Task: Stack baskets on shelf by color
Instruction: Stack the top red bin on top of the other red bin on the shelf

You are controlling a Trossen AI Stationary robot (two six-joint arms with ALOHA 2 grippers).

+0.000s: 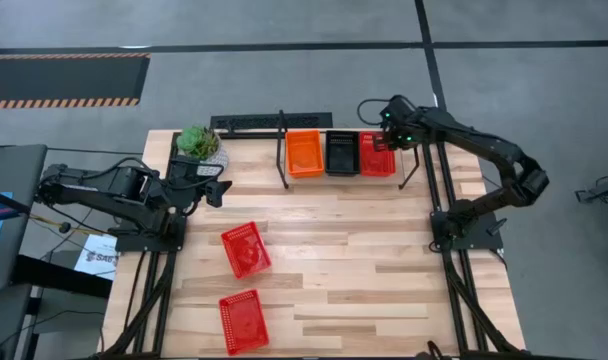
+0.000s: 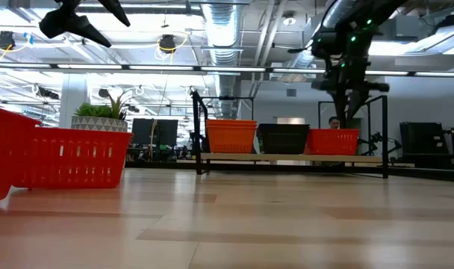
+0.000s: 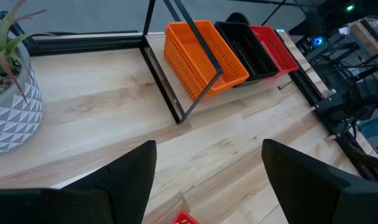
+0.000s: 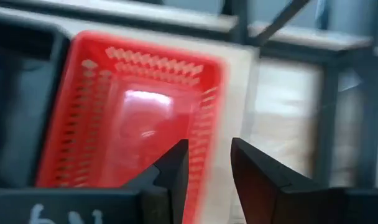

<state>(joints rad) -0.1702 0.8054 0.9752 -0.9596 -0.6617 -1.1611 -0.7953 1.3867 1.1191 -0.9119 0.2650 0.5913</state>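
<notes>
Red basket [image 1: 377, 155] sits on the shelf [image 1: 349, 175] at my table's one o'clock, beside the black stack [image 1: 341, 153] and the orange stack [image 1: 305, 153]. High view: right gripper [image 1: 388, 137] hovers over its far rim; I judge this the release step of a placement. Two more red baskets lie loose, one near centre [image 1: 246, 249], one at seven o'clock [image 1: 243, 321]. Left gripper [image 1: 221, 188] waits by the potted succulent [image 1: 199, 143] at eleven o'clock.

Low view: orange stack stands tallest, black lower, red lowest. All baskets look empty.

Left wrist view: my left fingers [image 3: 130, 171] are spread wide, nothing between them.

Right wrist view: right fingers [image 4: 176, 168] parted slightly around the red basket's rim, mesh blurred below; whether they grip it, I can't tell.

Next, I reckon: lift clear, fetch the centre red basket, nest it squarely.
</notes>
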